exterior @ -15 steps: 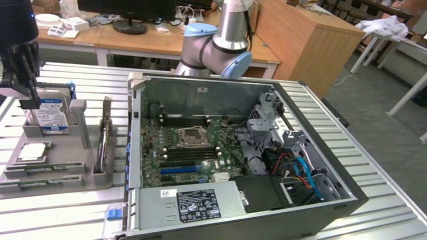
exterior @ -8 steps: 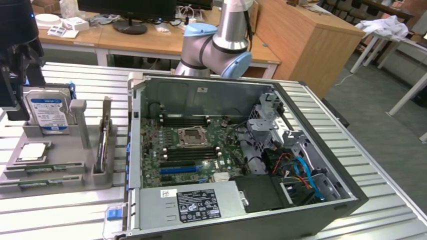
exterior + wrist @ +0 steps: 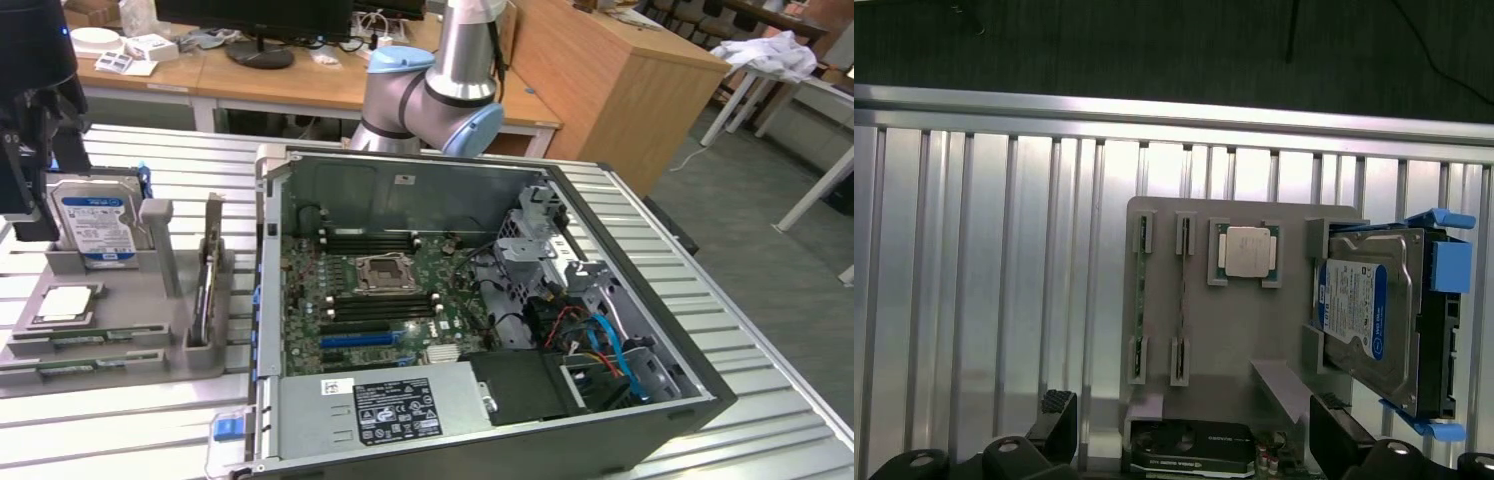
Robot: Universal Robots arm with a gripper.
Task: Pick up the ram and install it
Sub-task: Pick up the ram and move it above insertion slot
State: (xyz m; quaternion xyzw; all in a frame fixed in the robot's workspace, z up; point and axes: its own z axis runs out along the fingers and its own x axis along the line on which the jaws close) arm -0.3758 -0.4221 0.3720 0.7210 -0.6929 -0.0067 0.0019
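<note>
The gripper [image 3: 1194,405] hangs above the gray holder [image 3: 1254,340], its two dark fingers [image 3: 1059,415] spread wide, with nothing gripped between them and touching nothing. The ram [image 3: 1141,300], a thin green stick, sits on edge in a pair of slots in the holder, and a second thin stick [image 3: 1181,300] sits in the slots just beside it. Next along the holder lies the square silver processor [image 3: 1244,250], and past that the blue-labelled hard drive [image 3: 1364,320] stands in its bracket. A graphics card [image 3: 1194,437] stands at the holder's edge nearest the fingers. The holder rests on the slatted metal table [image 3: 160,440] at the exterior view's left, just beside the open computer case [image 3: 601,445], whose motherboard [image 3: 387,300] lies bare with its dark memory slots [image 3: 367,240] showing. The arm [image 3: 441,80] rises behind the case.
</note>
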